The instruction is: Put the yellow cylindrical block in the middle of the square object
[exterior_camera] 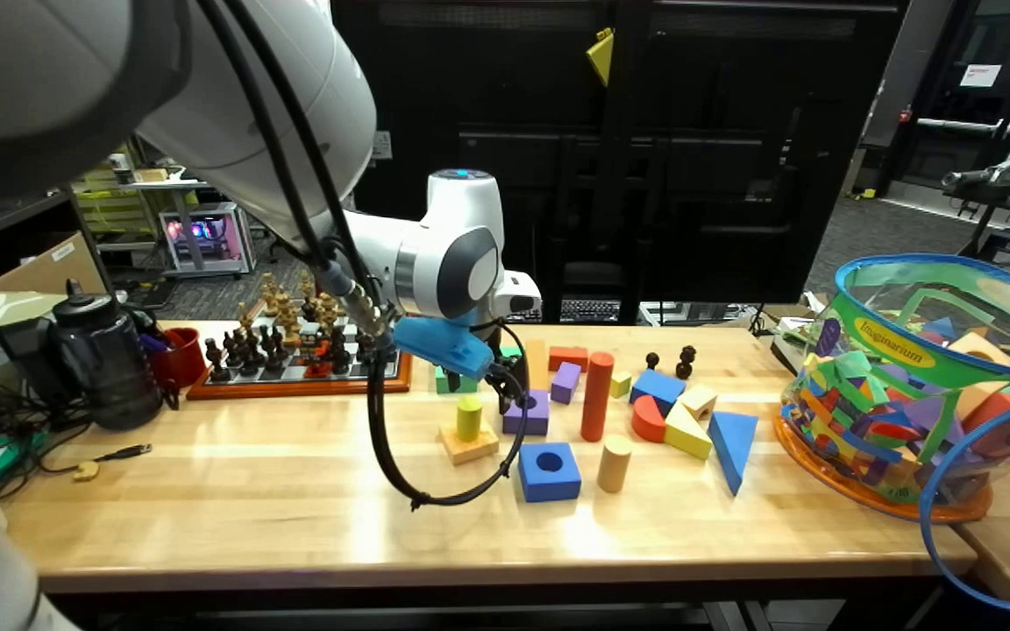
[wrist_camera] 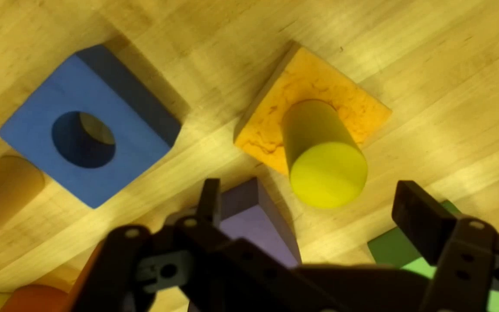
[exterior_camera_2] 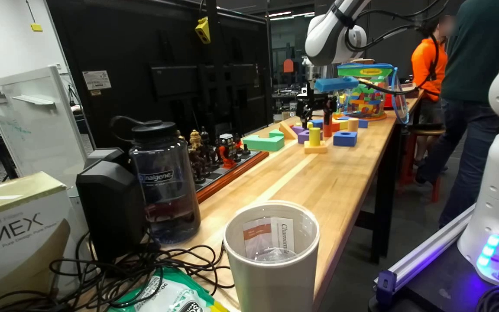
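Nearest us in the wrist view, the gripper [wrist_camera: 307, 193] stands spread wide and pinches nothing; a clear gap shows on either side between its fingers [wrist_camera: 420, 221] and the yellow cylinder [wrist_camera: 328, 175]. How high the tips sit against the cylinder's top, we cannot tell for sure. The cylinder itself stands upright on the square tile [wrist_camera: 314, 78], roughly in its middle, as both exterior views bear out. We take that tile for the square object, so we judge the placing done and a clean retreat the step in hand. To do it well, we should leave the fingers spread, rise straight up and slowly, and save any turn or sideways travel until the tips are well above the cylinder: it is taller than it is wide, and a brush from either finger could tip it.

Near the tile lies the purple block [wrist_camera: 254, 234], partly hidden by the gripper. Farther out is the blue block [wrist_camera: 134, 143]; should its hole [wrist_camera: 78, 143] be the target meant, we would have to grip the cylinder squarely and carry it across. Farther again, in an exterior view, the tall red cylinder [exterior_camera: 596, 396] could topple if we swing low that way. Well apart lies the chessboard [exterior_camera: 356, 386].
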Controlling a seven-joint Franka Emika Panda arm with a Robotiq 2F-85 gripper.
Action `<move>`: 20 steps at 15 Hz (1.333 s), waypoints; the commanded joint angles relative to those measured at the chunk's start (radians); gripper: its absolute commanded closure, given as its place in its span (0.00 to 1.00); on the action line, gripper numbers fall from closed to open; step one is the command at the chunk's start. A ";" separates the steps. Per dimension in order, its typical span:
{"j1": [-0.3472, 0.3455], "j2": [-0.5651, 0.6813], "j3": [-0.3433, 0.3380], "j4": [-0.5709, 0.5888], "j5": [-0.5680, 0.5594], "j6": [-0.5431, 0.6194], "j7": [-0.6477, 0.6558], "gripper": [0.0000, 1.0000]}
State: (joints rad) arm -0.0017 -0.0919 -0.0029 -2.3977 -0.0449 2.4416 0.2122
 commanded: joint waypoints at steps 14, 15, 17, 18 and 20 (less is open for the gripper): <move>-0.198 -0.330 0.106 -0.103 -0.144 0.049 0.482 0.00; -0.218 -0.326 0.116 -0.098 -0.154 0.053 0.526 0.00; -0.240 -0.319 0.126 -0.090 -0.167 0.068 0.591 0.00; -0.253 -0.311 0.135 -0.085 -0.175 0.081 0.639 0.00; -0.287 -0.291 0.164 -0.074 -0.219 0.107 0.755 0.00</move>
State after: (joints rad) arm -0.2369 -0.3995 0.1147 -2.4867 -0.2013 2.5178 0.8190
